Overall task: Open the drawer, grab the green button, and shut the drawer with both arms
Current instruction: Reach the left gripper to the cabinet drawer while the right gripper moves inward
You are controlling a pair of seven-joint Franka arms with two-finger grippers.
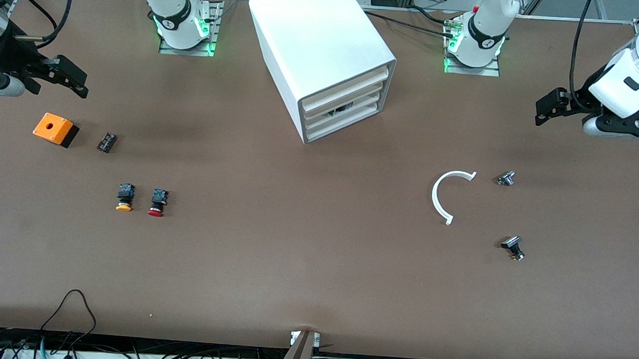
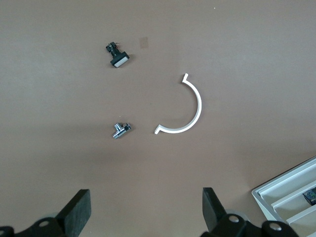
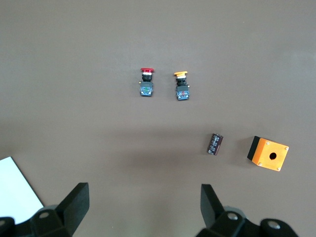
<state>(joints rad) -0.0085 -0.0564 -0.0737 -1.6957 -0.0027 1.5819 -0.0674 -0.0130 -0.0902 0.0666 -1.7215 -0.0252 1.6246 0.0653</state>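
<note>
The white cabinet (image 1: 325,50) stands at the middle of the table near the arm bases, its three drawer fronts (image 1: 349,112) pushed in or nearly so. A small dark thing (image 1: 340,109) shows in a gap between two drawers. It also shows in the left wrist view (image 2: 310,196). No green cap is visible. My left gripper (image 1: 543,108) hangs open and empty over the left arm's end of the table, and its wrist view shows it open too (image 2: 146,212). My right gripper (image 1: 73,79) hangs open and empty over the right arm's end (image 3: 145,207).
A yellow-capped button (image 1: 125,197), a red-capped button (image 1: 158,202), an orange box (image 1: 55,129) and a small black part (image 1: 106,141) lie toward the right arm's end. A white C-shaped piece (image 1: 448,193), a small metal part (image 1: 506,178) and a black part (image 1: 513,247) lie toward the left arm's end.
</note>
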